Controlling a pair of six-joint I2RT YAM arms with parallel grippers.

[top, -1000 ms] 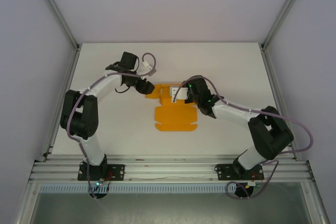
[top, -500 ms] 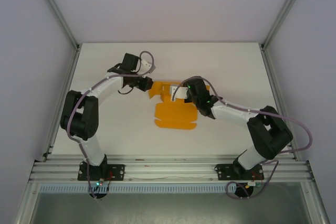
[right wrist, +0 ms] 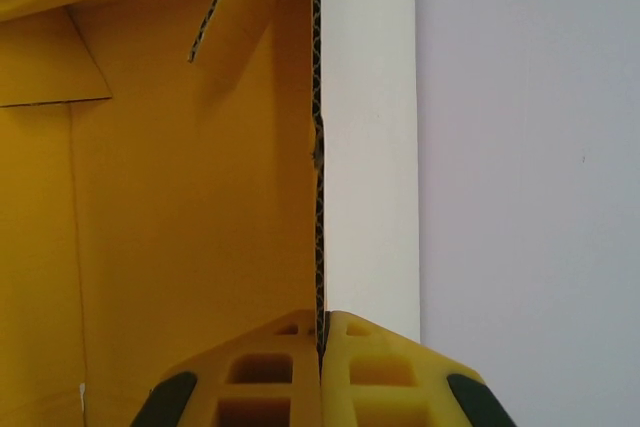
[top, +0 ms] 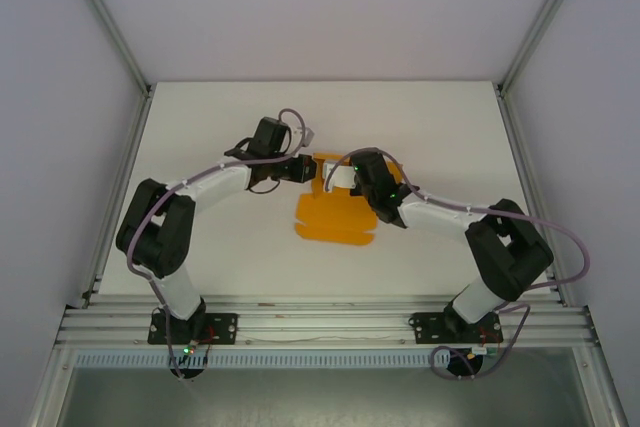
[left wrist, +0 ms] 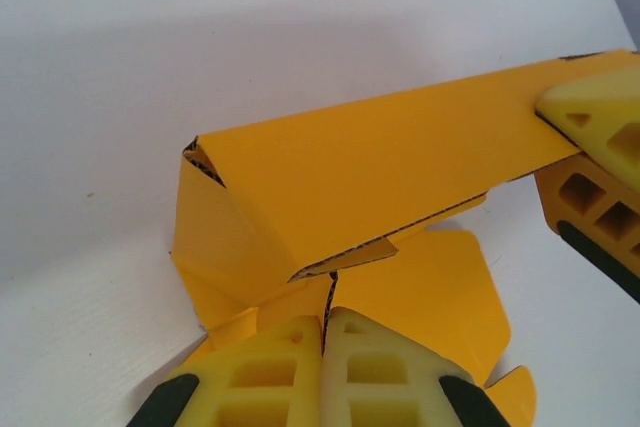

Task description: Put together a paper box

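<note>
Swung in from the left and clamped with the left gripper (left wrist: 325, 322) onto a lower flap of the paper box (left wrist: 370, 167). Pinched too by the right gripper (right wrist: 322, 322) along a raised wall's edge. Sits midway on the table (top: 230, 247), between both claws, near panel lying flat.

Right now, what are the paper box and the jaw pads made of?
The paper box: thin corrugated card, going by the fluted cut edge; matte orange-yellow face, the other side apparently white. The pads: pale yellow, matte, moulded with square pockets; probably soft plastic or rubber, can't tell which.
</note>
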